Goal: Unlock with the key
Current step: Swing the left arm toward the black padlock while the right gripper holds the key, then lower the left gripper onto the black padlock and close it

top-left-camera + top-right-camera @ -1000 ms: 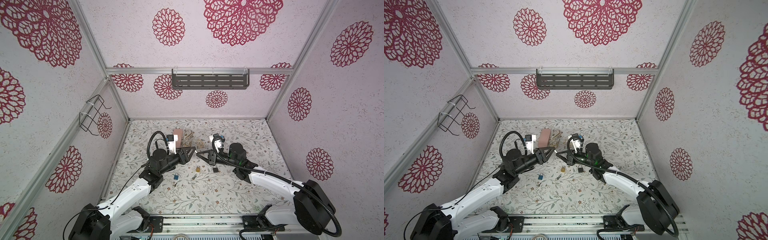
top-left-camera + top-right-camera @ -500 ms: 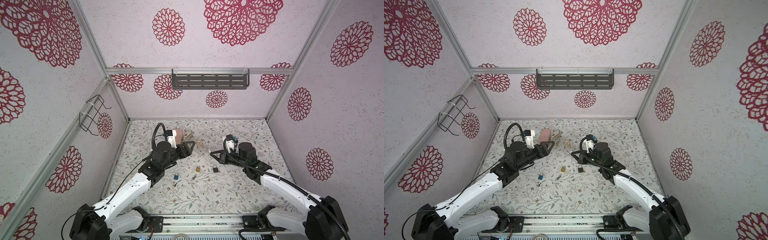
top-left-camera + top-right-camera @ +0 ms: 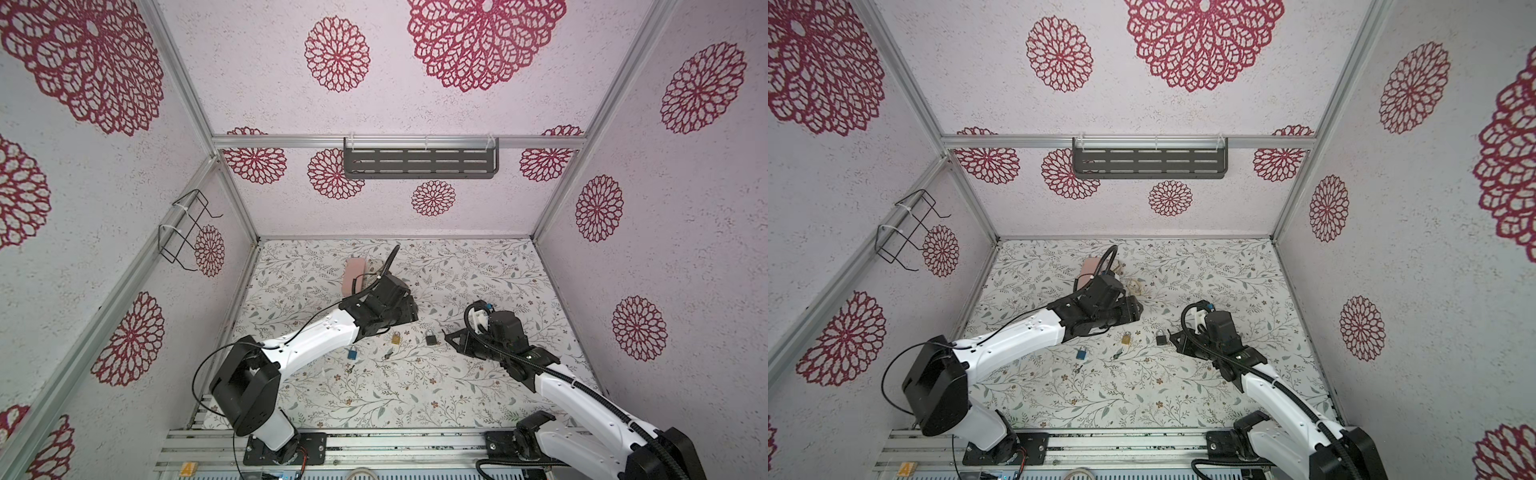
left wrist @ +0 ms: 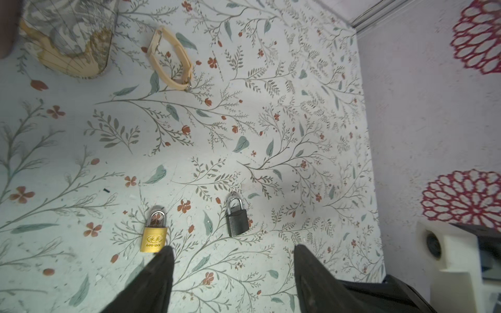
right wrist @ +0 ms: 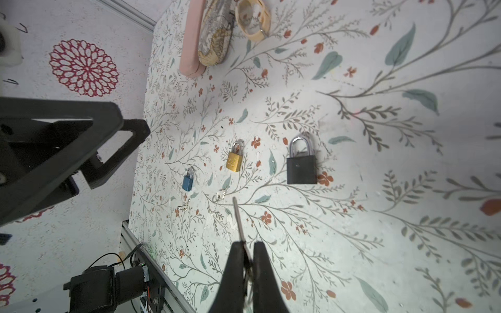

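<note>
**Key's in hand, lock's flat on the bench**

Right pincer (image 5: 248,244) is clenched on the key (image 5: 238,219), blade poking out toward the padlocks. The black padlock (image 5: 301,162) lies flat just ahead, shackle pointing away, body end toward the key. Left pincer (image 4: 232,248) hovers over it, released and empty. The brass padlock (image 4: 153,239) sits apart on the floral bench (image 5: 352,230), so there's finger room.
</note>
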